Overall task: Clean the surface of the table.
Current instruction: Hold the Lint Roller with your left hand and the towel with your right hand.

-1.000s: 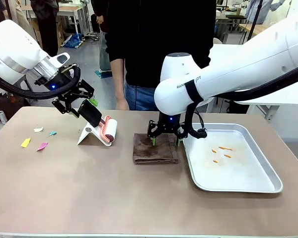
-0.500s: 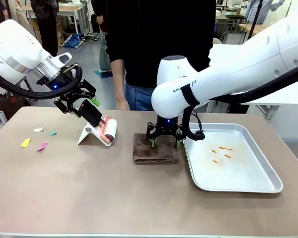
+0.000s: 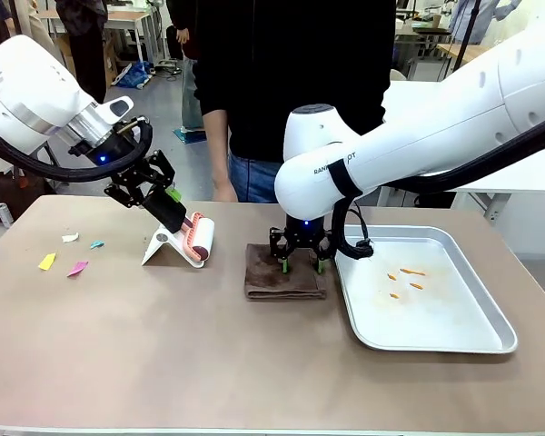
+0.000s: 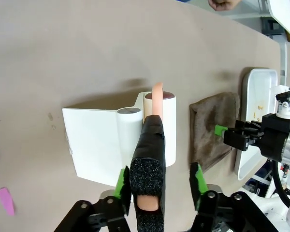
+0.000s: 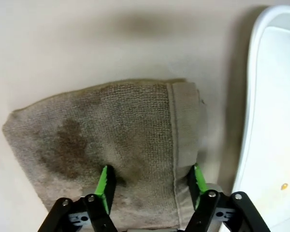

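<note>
The taupe table (image 3: 163, 354) holds a lint roller (image 3: 197, 238) in a white stand (image 3: 163, 248), with its black foam handle (image 4: 148, 159) pointing up at my left gripper (image 3: 154, 194). That gripper (image 4: 158, 180) straddles the handle: one green pad touches it and a gap is left at the other. My right gripper (image 3: 302, 264) stands tips-down on a stained brown cloth (image 3: 282, 275) at mid table. In the right wrist view the right gripper (image 5: 151, 183) has its fingers (image 5: 105, 186) apart, pressing into the cloth (image 5: 87, 130).
A silver tray (image 3: 472, 331) with orange crumbs (image 3: 407, 280) lies right of the cloth. Coloured paper scraps (image 3: 62, 259) lie at the table's left. A person (image 3: 282, 82) stands at the far edge, one hand (image 3: 222, 192) hanging near it.
Both grippers' jaws have narrowed. The left one has drawn in around the roller handle. The right one has drawn in with its tips on the cloth.
</note>
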Action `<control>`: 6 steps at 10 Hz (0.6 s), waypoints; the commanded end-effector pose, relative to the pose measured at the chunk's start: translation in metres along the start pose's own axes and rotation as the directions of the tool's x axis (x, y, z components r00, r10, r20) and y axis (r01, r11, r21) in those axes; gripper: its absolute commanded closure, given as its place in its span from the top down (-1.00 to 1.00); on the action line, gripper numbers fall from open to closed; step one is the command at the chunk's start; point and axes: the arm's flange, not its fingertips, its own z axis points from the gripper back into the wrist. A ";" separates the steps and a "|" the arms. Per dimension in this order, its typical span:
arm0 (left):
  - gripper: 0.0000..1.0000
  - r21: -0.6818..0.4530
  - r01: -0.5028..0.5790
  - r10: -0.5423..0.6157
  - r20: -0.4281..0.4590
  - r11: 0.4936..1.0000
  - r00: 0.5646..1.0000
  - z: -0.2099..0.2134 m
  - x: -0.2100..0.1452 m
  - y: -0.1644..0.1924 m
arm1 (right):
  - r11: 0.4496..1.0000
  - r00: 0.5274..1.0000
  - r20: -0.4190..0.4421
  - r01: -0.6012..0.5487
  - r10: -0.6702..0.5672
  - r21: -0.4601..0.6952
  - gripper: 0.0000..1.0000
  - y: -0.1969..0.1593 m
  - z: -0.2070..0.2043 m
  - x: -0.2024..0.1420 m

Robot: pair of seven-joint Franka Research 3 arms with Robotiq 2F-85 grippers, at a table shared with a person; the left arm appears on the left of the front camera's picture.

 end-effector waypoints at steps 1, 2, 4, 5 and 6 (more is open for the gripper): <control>-1.00 0.032 0.000 0.000 0.015 1.000 1.000 -0.003 0.001 -0.005 | 0.999 0.999 0.014 0.031 -0.031 -0.038 -1.00 0.003 -0.003 0.001; -1.00 0.034 0.000 0.000 0.012 0.999 1.000 -0.003 0.001 -0.005 | 0.999 1.000 0.010 0.028 -0.028 -0.036 -1.00 0.003 -0.004 0.001; -1.00 0.039 -0.007 0.007 0.012 0.999 1.000 -0.003 0.001 -0.005 | 0.999 1.000 0.004 0.023 -0.023 -0.035 -0.90 0.003 -0.004 0.001; -1.00 0.039 -0.004 0.004 0.015 0.999 1.000 -0.002 0.001 -0.006 | 0.999 1.000 -0.001 0.023 -0.023 -0.034 -1.00 0.002 -0.005 0.001; -1.00 0.038 -0.002 0.001 0.018 0.999 1.000 -0.001 0.001 -0.007 | 0.999 1.000 -0.004 0.022 -0.022 -0.030 -1.00 0.003 -0.005 0.001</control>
